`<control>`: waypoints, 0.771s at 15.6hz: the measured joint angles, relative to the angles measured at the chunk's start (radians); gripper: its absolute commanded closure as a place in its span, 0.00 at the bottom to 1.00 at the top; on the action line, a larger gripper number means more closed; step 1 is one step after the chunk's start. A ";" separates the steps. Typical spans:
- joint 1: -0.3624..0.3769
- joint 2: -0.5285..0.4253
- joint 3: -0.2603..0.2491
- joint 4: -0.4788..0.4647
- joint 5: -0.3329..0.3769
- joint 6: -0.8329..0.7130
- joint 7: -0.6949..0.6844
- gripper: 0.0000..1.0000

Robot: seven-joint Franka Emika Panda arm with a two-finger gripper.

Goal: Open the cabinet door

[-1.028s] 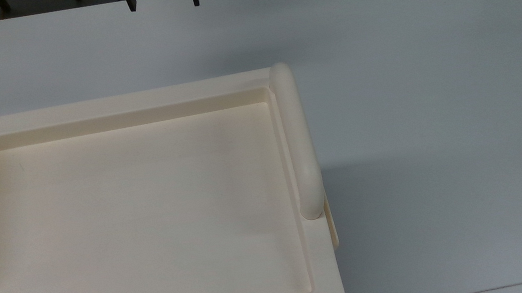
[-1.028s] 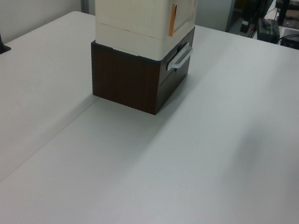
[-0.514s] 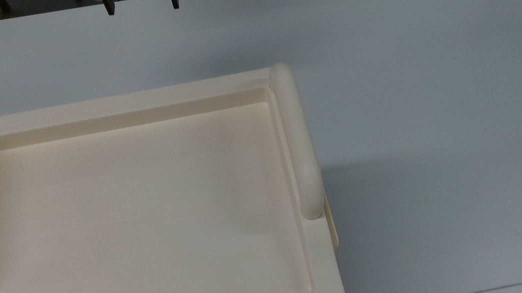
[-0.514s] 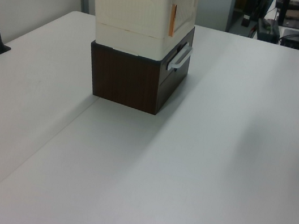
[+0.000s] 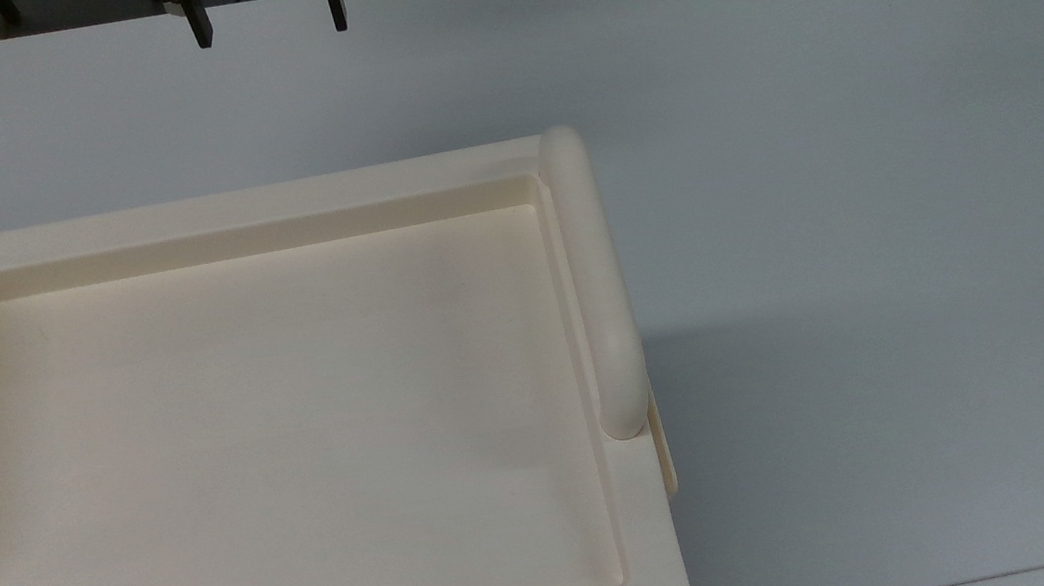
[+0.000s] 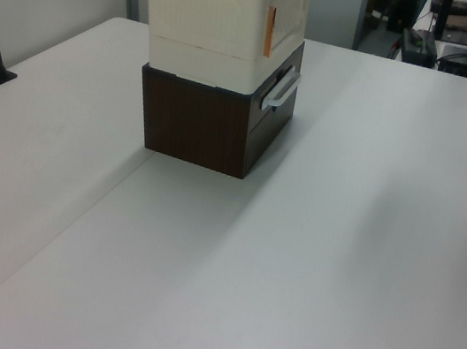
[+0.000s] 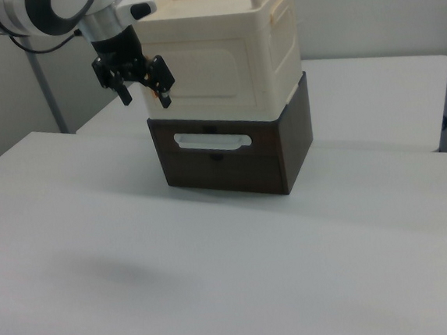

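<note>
The white worktop (image 7: 217, 278) lies bare in front. Beyond it, the hand (image 7: 141, 86) hangs spread wide and empty, in the air. The cabinet door (image 7: 201, 77), closed on the cream cabinet (image 7: 272, 53), faces it just behind, toward the right view's right.

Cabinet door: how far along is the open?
Done: nothing yet. The cabinet door sits flush in the cream cabinet, which rests on a dark brown drawer unit.
In hand: the approach. In the right view the pincer hangs open at the door's left edge, holding nothing; contact cannot be told.
Left: catch the door's edge and swing it open.
</note>
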 measured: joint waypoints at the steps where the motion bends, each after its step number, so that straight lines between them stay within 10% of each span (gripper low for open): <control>1: 0.000 0.000 0.000 0.000 0.009 0.020 0.000 0.16; 6: -0.001 0.000 0.000 0.001 0.123 0.205 0.000 0.48; 12: 0.002 0.003 0.053 0.001 0.133 0.355 0.000 0.54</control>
